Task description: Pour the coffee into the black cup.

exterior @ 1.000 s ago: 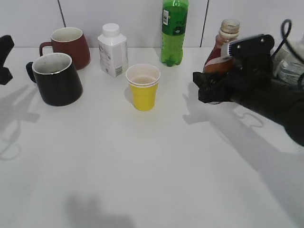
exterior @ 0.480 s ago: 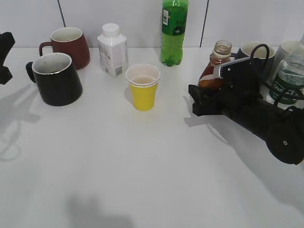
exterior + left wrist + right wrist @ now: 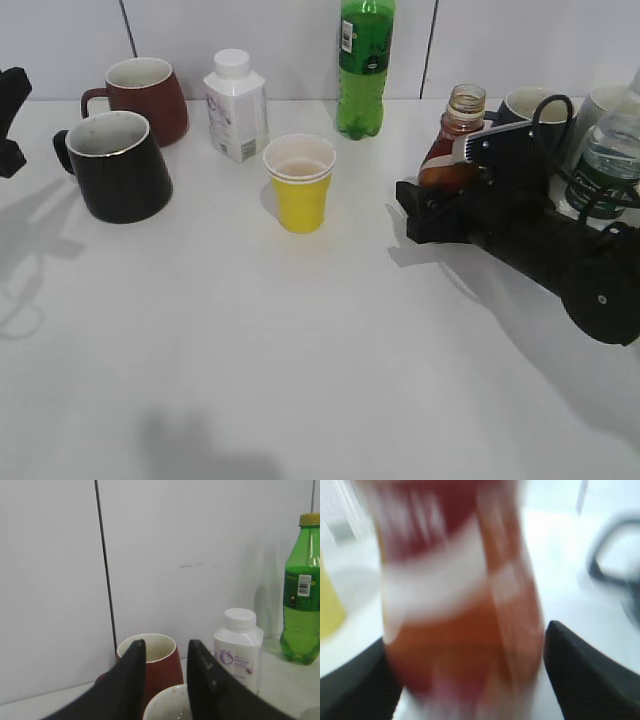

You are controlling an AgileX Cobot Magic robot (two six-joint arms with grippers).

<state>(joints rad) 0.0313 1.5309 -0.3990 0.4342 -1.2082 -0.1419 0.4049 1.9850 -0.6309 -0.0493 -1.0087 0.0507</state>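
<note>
Coffee bottle (image 3: 452, 143) stands uncapped, far right on the tabletop (image 3: 300, 350). We judge it rigid, smooth, fairly heavy with liquid; open neck means spill risk if tilted early. Best hold looks like the waist at the label. Right hand (image 3: 470, 680) straddles the bottle body, fingers (image 3: 580, 670) spread wide either side, contact not clear through blur. Black cup (image 3: 118, 165) sits far left, well apart. Left hand (image 3: 162, 680) hovers left of it, narrow gap, empty.
</note>
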